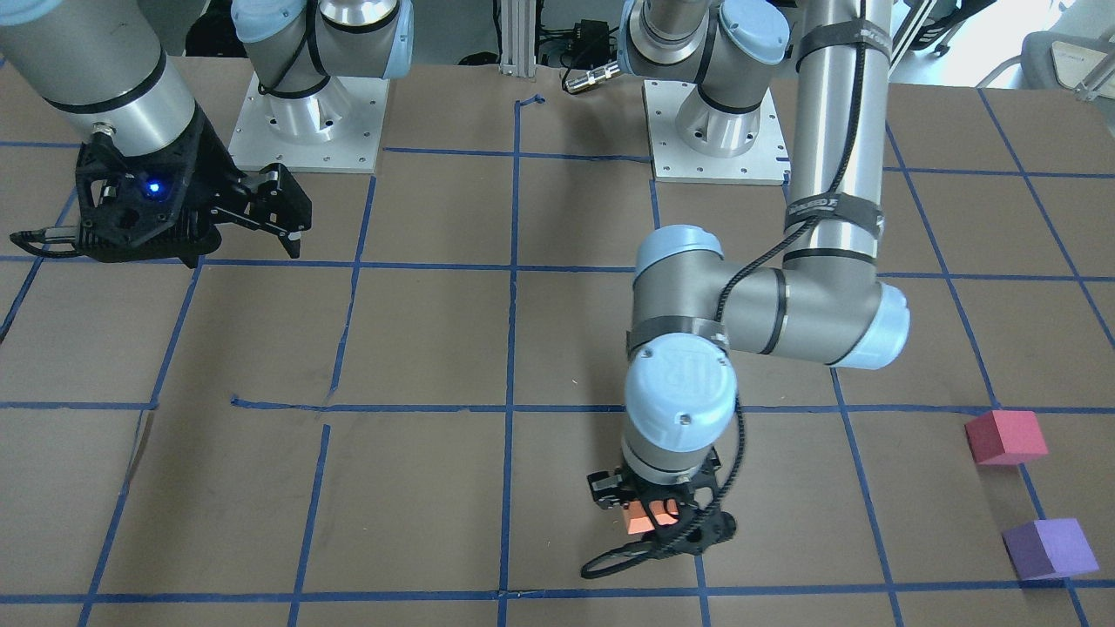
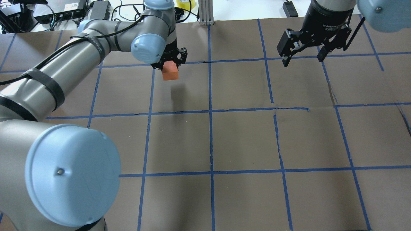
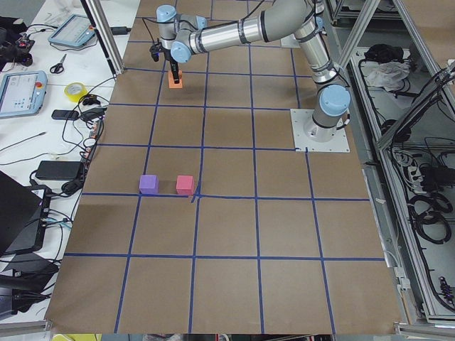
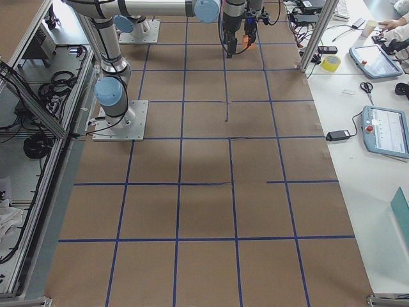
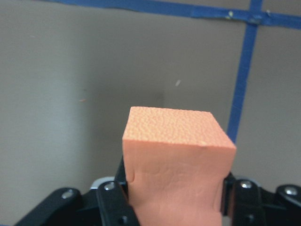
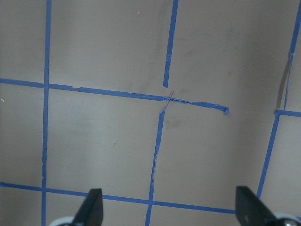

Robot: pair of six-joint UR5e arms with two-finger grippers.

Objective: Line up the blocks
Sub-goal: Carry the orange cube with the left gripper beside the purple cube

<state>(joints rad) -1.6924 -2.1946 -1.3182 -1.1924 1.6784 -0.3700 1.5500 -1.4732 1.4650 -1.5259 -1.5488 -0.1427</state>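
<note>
My left gripper [image 2: 169,63] is shut on the orange block [image 2: 170,73] and holds it a little above the table, with its shadow on the paper below. In the left wrist view the orange block [image 5: 176,160] sits between the black fingers [image 5: 110,197]. It also shows in the front view [image 1: 645,515] and the left side view [image 3: 175,80]. The pinkish-red block [image 1: 1006,437] and the purple block [image 1: 1050,549] rest side by side on the table far to my left, also in the left side view [image 3: 185,185] [image 3: 148,184]. My right gripper [image 2: 303,53] is open and empty, above the table.
The table [image 2: 244,141] is brown paper with a blue tape grid. The arm bases [image 1: 309,113] [image 1: 719,131] stand at the robot's edge. Cables, tape and tablets [image 3: 21,92] lie on the white bench beyond the far edge.
</note>
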